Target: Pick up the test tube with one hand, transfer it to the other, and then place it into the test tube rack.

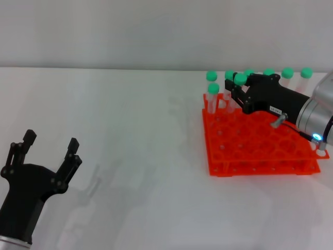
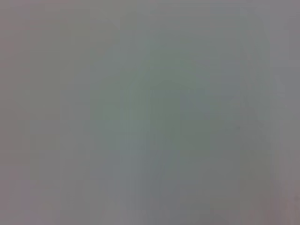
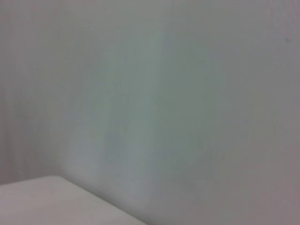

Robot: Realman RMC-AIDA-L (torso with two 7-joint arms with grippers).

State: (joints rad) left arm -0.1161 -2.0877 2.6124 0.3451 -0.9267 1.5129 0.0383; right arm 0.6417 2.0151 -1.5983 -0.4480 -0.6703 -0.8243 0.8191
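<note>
- Step in hand, as I judge it: seating the test tube (image 1: 240, 83) into the test tube rack (image 1: 250, 151) at its far left corner.
- Method: keep the tube upright, centre its tip over a free hole beside the neighbouring tube (image 1: 213, 98), lower slowly, release only once the rack carries it.
- Risk: my fingers may knock the adjacent green caps.
- My right gripper (image 1: 237, 89): reaches in from the right, low over the rack's back rows, fingers clamped on the tube just below its cap.
- My left gripper (image 1: 50, 148): parked near the table's left front, fingers spread apart, holding nothing.
- Wrist views: blank surface only.
</note>
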